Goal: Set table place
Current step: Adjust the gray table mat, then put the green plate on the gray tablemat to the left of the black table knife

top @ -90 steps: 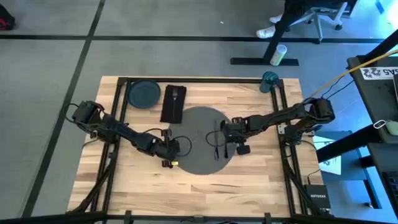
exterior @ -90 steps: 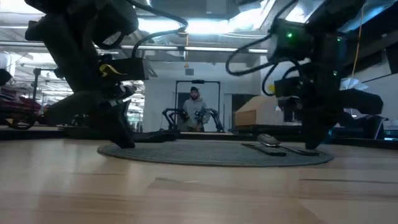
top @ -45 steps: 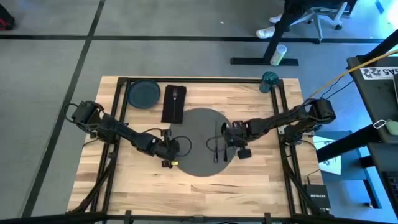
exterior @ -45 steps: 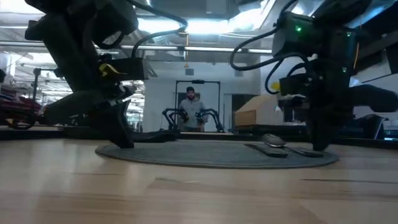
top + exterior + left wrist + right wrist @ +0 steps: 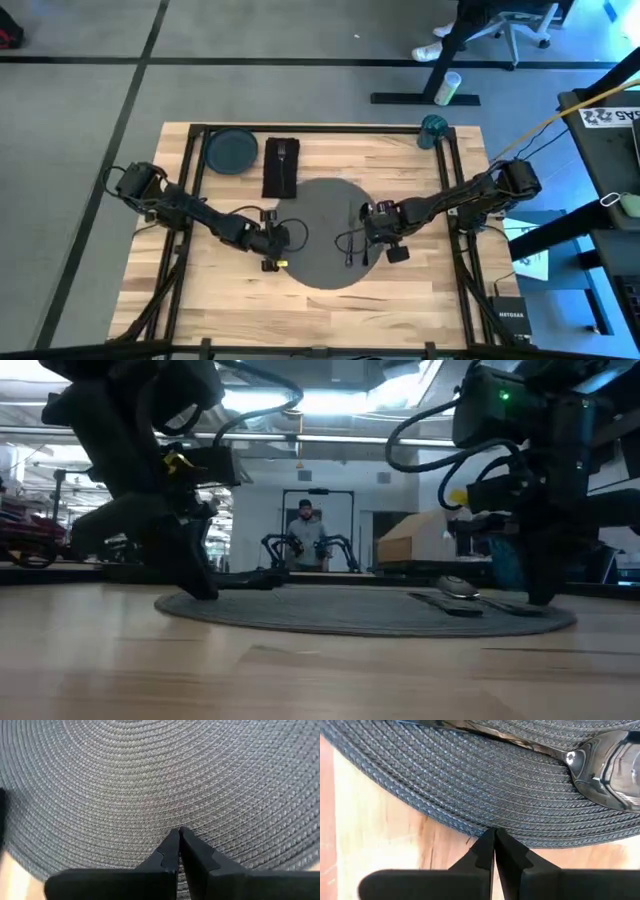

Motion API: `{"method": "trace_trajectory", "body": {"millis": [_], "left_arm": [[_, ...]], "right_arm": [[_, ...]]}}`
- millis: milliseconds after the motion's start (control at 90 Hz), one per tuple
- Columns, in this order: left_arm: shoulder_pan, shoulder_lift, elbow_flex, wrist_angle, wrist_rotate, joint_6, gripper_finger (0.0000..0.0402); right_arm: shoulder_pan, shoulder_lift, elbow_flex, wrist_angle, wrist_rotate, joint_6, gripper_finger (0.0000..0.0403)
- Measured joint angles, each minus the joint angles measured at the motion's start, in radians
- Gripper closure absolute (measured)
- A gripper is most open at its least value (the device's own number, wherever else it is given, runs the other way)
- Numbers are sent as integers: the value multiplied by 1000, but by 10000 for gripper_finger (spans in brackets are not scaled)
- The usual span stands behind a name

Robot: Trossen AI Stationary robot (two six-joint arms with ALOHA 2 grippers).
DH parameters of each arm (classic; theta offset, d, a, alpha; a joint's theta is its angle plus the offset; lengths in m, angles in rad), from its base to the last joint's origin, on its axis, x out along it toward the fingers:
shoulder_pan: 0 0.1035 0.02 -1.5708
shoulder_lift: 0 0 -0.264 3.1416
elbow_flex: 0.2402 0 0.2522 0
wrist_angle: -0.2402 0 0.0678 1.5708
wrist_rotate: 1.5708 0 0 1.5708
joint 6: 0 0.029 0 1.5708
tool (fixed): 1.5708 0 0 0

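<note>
On the pale butcher-block wooden table point(image 5: 420, 290), about midway between near and far edges: the large round dark-grey woven placemat point(image 5: 320, 215), lying flat. At the placemat's left rim, the left claw point(image 5: 272, 243), clenched, tips pressed together over the weave, holding nothing visible. At the opposite rim, toward the table's right edge, the right claw point(image 5: 378, 238), likewise clenched, tips together at the very border of weave and wood. Impossible to tell whether a strand of the rim is nipped there. Just beside that claw, on the right part of the placemat, a glossy dark spoon point(image 5: 615, 765) and one more slim dark utensil point(image 5: 485, 735), both loose on the weave.

Likely risks, judged from this:
- Tugging the rim with cutlery aboard, so sending the spoon sliding, perhaps off onto the wood.
- Slipping off the thin edge for want of real purchase.
- Buckling the placemat if pulled from one side while pinned at the other.

Farther off, by the far left corner, a small round dark blue-grey plate point(image 5: 231, 150). Just beside it, a black rectangular napkin point(image 5: 280, 166) with something slim on top, too small to name. At the far right corner, a teal cup point(image 5: 434, 130). Beyond the table, a person point(image 5: 312, 530) standing in the room, small and dim.

Hidden: the rim directly beneath both claws. Cut off in the low view: the upper arms.
</note>
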Motion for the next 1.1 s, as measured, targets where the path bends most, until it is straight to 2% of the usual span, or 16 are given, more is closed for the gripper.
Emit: {"method": "trace_trajectory", "body": {"millis": [411,856,1100], "left_arm": [[-20,2,6,8,-1,-34,402],[11,2,6,37,13,12,401],[42,2,8,95,33,49,401]], "right_arm": [[8,1,-1,-22,-16,20,403],[58,1,-11,-122,-5,49,403],[58,-60,-57,-107,2,83,403]]}}
